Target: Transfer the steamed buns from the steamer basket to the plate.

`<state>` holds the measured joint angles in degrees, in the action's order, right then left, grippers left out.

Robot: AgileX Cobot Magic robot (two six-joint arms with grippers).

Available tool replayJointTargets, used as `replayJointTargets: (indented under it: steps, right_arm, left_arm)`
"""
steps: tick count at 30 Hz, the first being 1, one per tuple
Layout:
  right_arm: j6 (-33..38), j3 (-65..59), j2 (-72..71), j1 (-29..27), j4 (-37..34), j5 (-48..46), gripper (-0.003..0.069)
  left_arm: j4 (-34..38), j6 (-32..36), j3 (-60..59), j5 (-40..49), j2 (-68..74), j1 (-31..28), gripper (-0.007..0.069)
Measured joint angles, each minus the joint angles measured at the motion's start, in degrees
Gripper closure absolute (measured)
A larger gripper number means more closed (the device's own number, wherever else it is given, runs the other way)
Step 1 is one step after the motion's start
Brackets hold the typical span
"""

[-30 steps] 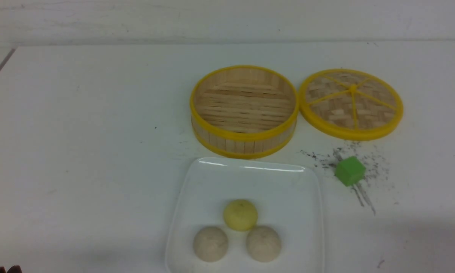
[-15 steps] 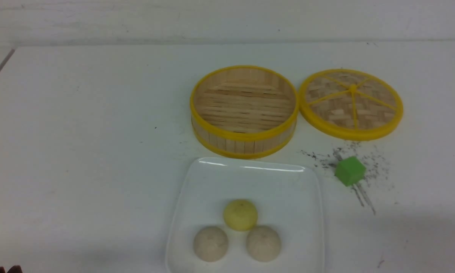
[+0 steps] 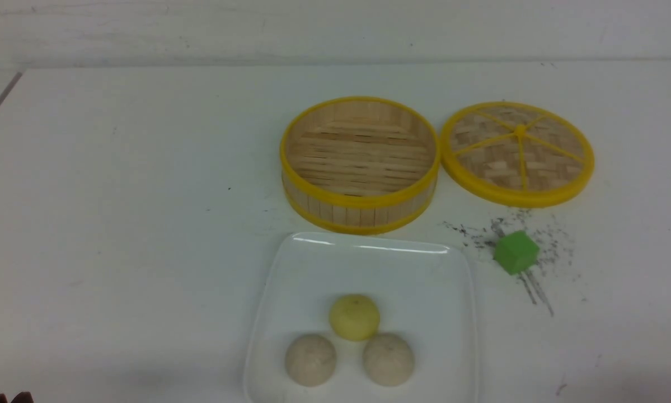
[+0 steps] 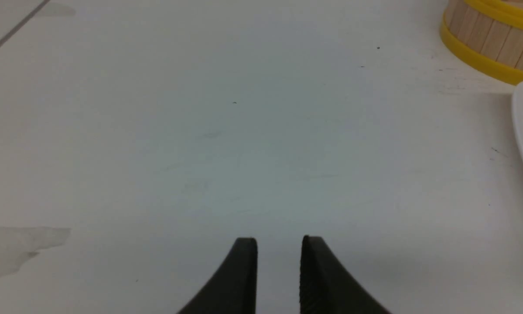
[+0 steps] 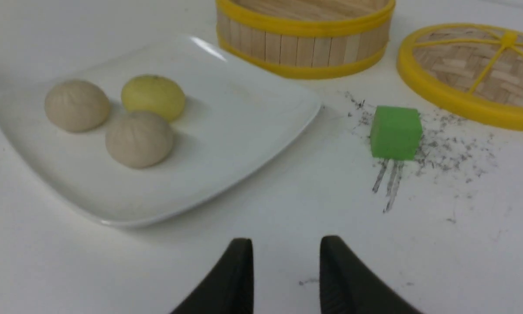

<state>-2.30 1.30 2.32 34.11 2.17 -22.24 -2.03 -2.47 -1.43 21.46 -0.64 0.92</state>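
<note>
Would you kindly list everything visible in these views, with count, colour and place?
steamed buns: three, two beige-white and one pale yellow, clustered on the near half of the plate
plate: one, glossy white, square, just in front of the steamer basket
steamer basket: one, bamboo with yellow rims, nothing inside it, mid-table
lid: one, woven bamboo with yellow rim and spokes, lying flat, right of the basket
green cube: one, on dark scuff marks, right of the plate
table: one, white
left claw: black jaws slightly apart, holding nothing, over bare table left of the plate
right claw: black jaws slightly apart, holding nothing, near the plate and the cube
</note>
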Motion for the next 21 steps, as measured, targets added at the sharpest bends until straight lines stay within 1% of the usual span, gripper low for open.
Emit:
replayJointTargets:
  steps: [6, 9, 12, 13, 15, 16, 17, 19, 21]
  right_arm:
    - [2.3, -1.3, -2.8, -0.6, -1.6, -2.6, 0.0419]
    - [2.3, -1.9, -3.0, -2.0, -2.6, -2.7, 0.0419]
    - [2.3, -2.1, -3.0, -4.9, -3.1, -1.9, 0.0419]
    - [2.3, -2.1, -3.0, -6.3, -3.2, -1.9, 0.0419]
    - [3.0, -2.1, -3.0, -10.8, -3.2, -1.8, 0.0419]
    - [3.0, -2.1, -3.0, -11.2, -3.2, -1.8, 0.0419]
    - [3.8, -2.1, -3.0, -15.1, -3.2, -1.8, 0.0419]
    - [4.9, -2.1, -3.0, -19.4, -3.5, -1.8, 0.0419]
    - [5.2, -2.1, -3.0, -24.9, -4.2, -1.8, 0.0419]
  left_arm:
    - [0.0, 0.0, 0.0, 0.0, 0.0, 0.0, 0.0434]
    - [0.0, 0.0, 0.0, 0.1, 0.0, 0.0, 0.0431]
    - [0.1, 0.0, 0.0, 0.1, 0.0, 0.0, 0.0429]
    - [0.1, 0.0, 0.0, 0.1, 0.0, 0.0, 0.0428]
    - [0.1, 0.0, 0.0, 0.1, 0.0, 0.0, 0.0426]
    - [0.1, 0.0, 0.0, 0.1, 0.0, 0.0, 0.0426]
    - [0.1, 0.0, 0.0, 0.1, 0.0, 0.0, 0.0426]
    - [0.1, 0.0, 0.0, 0.1, 0.0, 0.0, 0.0424]
    - [0.1, 0.0, 0.0, 0.1, 0.0, 0.0, 0.0423]
